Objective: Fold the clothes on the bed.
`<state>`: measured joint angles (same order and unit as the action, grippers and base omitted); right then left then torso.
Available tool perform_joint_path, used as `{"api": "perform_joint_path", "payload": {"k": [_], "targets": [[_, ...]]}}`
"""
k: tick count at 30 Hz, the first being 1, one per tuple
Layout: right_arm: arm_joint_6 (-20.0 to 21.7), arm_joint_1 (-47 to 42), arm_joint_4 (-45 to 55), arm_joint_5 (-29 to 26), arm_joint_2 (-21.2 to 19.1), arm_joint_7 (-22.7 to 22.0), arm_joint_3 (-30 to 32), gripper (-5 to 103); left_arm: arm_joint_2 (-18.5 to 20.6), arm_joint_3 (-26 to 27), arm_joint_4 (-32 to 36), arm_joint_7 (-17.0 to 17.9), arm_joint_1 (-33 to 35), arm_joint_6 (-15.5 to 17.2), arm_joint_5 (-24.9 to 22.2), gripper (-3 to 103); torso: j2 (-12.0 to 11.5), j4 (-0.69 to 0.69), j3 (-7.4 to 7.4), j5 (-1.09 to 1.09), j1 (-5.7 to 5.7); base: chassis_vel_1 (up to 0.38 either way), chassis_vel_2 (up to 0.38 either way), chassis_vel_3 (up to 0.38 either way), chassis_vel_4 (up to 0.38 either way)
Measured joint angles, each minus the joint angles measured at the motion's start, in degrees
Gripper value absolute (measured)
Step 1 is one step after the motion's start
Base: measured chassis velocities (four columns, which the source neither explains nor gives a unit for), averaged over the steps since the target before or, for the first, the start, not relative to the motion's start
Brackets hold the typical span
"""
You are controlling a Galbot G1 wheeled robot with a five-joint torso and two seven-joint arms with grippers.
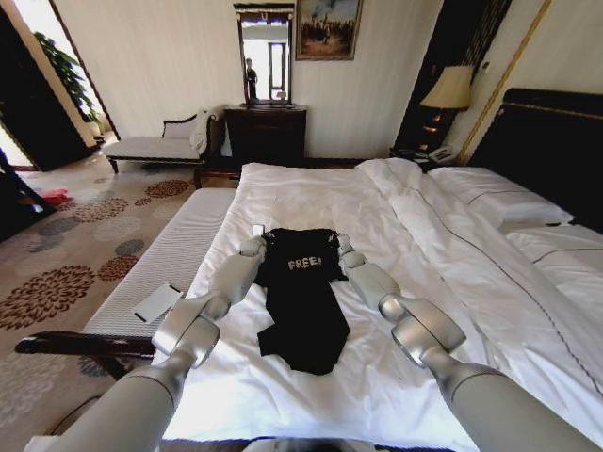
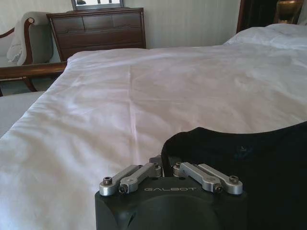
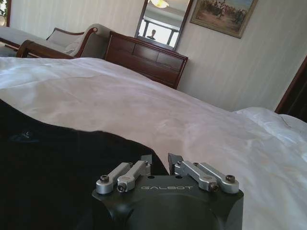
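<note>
Tee (image 1: pixel 301 301) judged light, limp, non-slip on bed (image 1: pixel 396 217); best taken at shoulders. Left end effector (image 2: pixel 165 165) & right end effector (image 3: pixel 159 162) opening at shoulder edges.

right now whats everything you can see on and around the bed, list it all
T-shirt: 1, black with white FREE! lettering, flat on the bed near its foot
bed: 1, white duvet, dark headboard on the right
pillows: at least 2, white, by the headboard
bench: 1, pale, along the bed's left side
card: 1, white, on the bench
dresser: 1, dark wood, far wall, mirror above
chaise: 1, pale, left of dresser
lamp: 1, cream shade, beside the headboard
painting: 1, framed, far wall
left end effector: at the shirt's left shoulder
right end effector: at the shirt's right shoulder
</note>
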<state>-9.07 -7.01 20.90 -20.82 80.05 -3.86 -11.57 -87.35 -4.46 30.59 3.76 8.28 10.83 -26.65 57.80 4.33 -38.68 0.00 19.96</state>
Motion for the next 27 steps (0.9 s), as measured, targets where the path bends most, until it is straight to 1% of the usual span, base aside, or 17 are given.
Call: {"api": "perform_joint_path", "payload": {"k": [4, 6, 7, 8, 9, 10, 13, 14, 15, 16, 17, 19, 20, 22, 24, 25, 27], "targets": [[-0.2, -0.3, 0.7, -0.3, -0.6, 1.3, -1.0, 36, 0.1, 0.0, 0.5, 0.7, 0.8, 0.0, 0.9, 27, 0.0, -0.03, 0.0, 0.0, 0.0, 0.0, 0.0, 0.0, 0.0], [-0.2, -0.2, 0.7, -0.4, -0.6, 1.5, -1.1, 36, 0.2, 0.1, 0.6, 0.8, 0.8, 0.0, 0.8, 27, 0.0, -0.02, 0.0, 0.0, 0.0, 0.0, 0.0, 0.0, 0.0], [-0.2, -0.1, 0.7, -0.6, -0.7, 1.7, -1.3, 47, 0.3, 0.3, 0.7, 1.1, 0.5, 0.0, 0.7, 38, 0.0, -0.02, 0.0, -0.01, 0.0, 0.0, 0.0, 0.0, 0.0], [-0.3, 0.0, 0.7, -0.6, -0.7, 1.7, -1.4, 47, 0.3, 0.3, 0.7, 1.2, 0.2, 0.0, 0.6, 43, 0.0, -0.02, 0.0, 0.0, 0.0, 0.0, 0.0, 0.0, 0.0], [-0.3, 0.0, 0.7, -0.6, -0.7, 1.7, -1.4, 47, 0.3, 0.3, 0.7, 1.2, 0.2, 0.0, 0.6, 43, 0.0, -0.02, 0.0, 0.0, 0.0, 0.0, 0.0, 0.0, 0.0], [-0.3, 0.0, 0.8, -0.6, -0.7, 1.7, -1.4, 52, 0.4, 0.3, 0.7, 1.3, 0.0, 0.0, 0.5, 43, 0.0, -0.02, 0.0, 0.0, 0.0, 0.0, 0.0, 0.0, 0.0], [-0.3, 0.1, 1.7, -1.1, -0.8, 1.2, -1.5, 69, 0.6, 0.3, 0.2, 1.5, -1.2, 0.0, 0.0, 59, 0.0, -0.02, 0.0, 0.0, 0.0, 0.0, 0.0, 0.0, 0.0], [-0.3, 0.1, 1.7, -1.1, -0.8, 1.2, -1.5, 69, 0.6, 0.3, 0.2, 1.5, -1.2, 0.0, 0.0, 59, 0.0, -0.02, 0.0, 0.0, 0.0, 0.0, 0.0, 0.0, 0.0], [-0.1, 0.0, 2.7, -1.6, -1.1, 0.8, -1.7, 74, 0.7, 0.5, 0.2, 1.7, -1.5, -0.1, -0.2, 65, 0.0, -0.02, 0.0, 0.0, 0.0, 0.0, 0.0, 0.0, 0.0], [0.2, -0.3, 4.5, -2.7, -1.7, 0.4, -2.2, 80, 0.9, 0.5, 0.6, 2.0, -1.7, -0.1, -0.5, 65, 0.0, -0.02, 0.0, -0.01, 0.0, 0.0, 0.0, 0.0, 0.0], [0.8, -0.7, 6.7, -4.4, -2.6, 0.0, -3.1, 80, 1.4, 0.4, 1.5, 2.2, -1.7, -0.1, -0.8, 70, 0.0, -0.03, 0.0, -0.01, 0.0, 0.0, 0.0, 0.0, 0.0], [2.4, -1.8, 11.0, -7.2, -4.6, -1.0, -4.4, 90, 2.5, -0.3, 3.7, 2.6, -1.5, -0.1, -1.3, 81, 0.0, -0.02, 0.0, 0.01, 0.0, 0.0, 0.0, 0.0, 0.0], [2.4, -1.8, 11.0, -7.2, -4.6, -1.0, -4.4, 90, 2.5, -0.3, 3.7, 2.6, -1.5, -0.1, -1.3, 81, 0.0, -0.02, 0.0, 0.01, 0.0, 0.0, 0.0, 0.0, 0.0], [4.1, -3.1, 16.1, -9.7, -6.9, -2.1, -5.3, 99, 4.3, -1.6, 7.3, 3.4, -0.5, 0.0, -2.1, 92, 0.0, 0.0, 0.0, 0.0, 0.0, 0.0, 0.0, 0.0, 0.0], [6.1, -4.6, 22.0, -12.1, -10.1, -3.5, -5.7, 99, 7.3, -2.9, 12.8, 4.9, 1.7, 0.3, -3.5, 96, 0.0, -0.01, 0.0, 0.0, 0.0, 0.0, 0.0, 0.0, 0.0], [6.1, -4.6, 22.0, -12.1, -10.1, -3.5, -5.7, 99, 7.3, -2.9, 12.8, 4.9, 1.7, 0.3, -3.5, 96, 0.0, -0.01, 0.0, 0.0, 0.0, 0.0, 0.0, 0.0, 0.0], [7.2, -6.0, 26.3, -13.5, -13.1, -4.4, -5.7, 100, 10.7, -3.7, 18.7, 6.3, 4.2, 0.7, -5.2, 100, 0.0, -0.02, 0.0, 0.0, 0.0, 0.0, 0.0, 0.0, 0.0]]}}
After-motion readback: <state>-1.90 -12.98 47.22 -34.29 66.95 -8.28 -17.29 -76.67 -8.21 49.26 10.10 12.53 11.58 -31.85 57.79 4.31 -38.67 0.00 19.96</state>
